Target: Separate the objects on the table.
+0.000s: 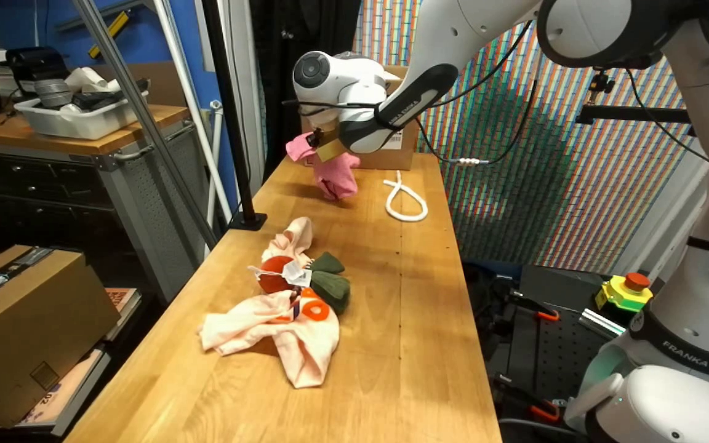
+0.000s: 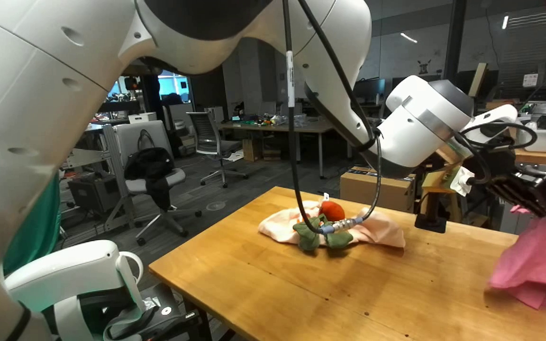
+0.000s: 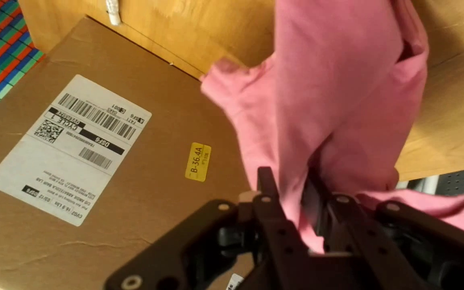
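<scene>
gripper: pinching pink cloth | cloth hangs, upper centre in an exterior view | likely held apart to split it from pale cloth, red item, green item bunched lower left of centre

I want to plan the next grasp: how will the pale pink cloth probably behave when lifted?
Probably floppy: the pale pink cloth lies in loose folds. Lifting might drag the red round object, seen overlapping it.
</scene>
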Controlling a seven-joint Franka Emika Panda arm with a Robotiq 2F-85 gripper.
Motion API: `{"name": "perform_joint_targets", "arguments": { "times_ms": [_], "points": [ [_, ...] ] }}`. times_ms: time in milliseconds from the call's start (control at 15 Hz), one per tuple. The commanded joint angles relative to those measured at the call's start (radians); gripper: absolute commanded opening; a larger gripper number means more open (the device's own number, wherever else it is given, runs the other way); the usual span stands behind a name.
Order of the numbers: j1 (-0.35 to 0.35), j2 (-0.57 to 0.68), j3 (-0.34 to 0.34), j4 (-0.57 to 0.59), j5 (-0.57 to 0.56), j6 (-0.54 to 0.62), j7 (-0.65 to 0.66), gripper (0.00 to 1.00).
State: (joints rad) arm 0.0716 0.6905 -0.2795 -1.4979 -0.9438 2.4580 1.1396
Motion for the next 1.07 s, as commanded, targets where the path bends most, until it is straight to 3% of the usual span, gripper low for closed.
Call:
{"name": "perform_joint_targets", "arguments": {
  "times_ms": [0,200,400,1000],
  "points": [
    [-0.032,0.002,0.047,0.028,0.035,-0.012,-0.083,0.56],
    [-0.024,-0.026,0.06,-0.011,0.046,-0.013,-0.119,0.78],
    [-0.029,-0.085,0.107,-0.078,0.1,-0.015,-0.241,0.99],
    [-0.038,-0.311,0.255,-0.26,0.59,-0.163,-0.845,1.0]
  ]
}}
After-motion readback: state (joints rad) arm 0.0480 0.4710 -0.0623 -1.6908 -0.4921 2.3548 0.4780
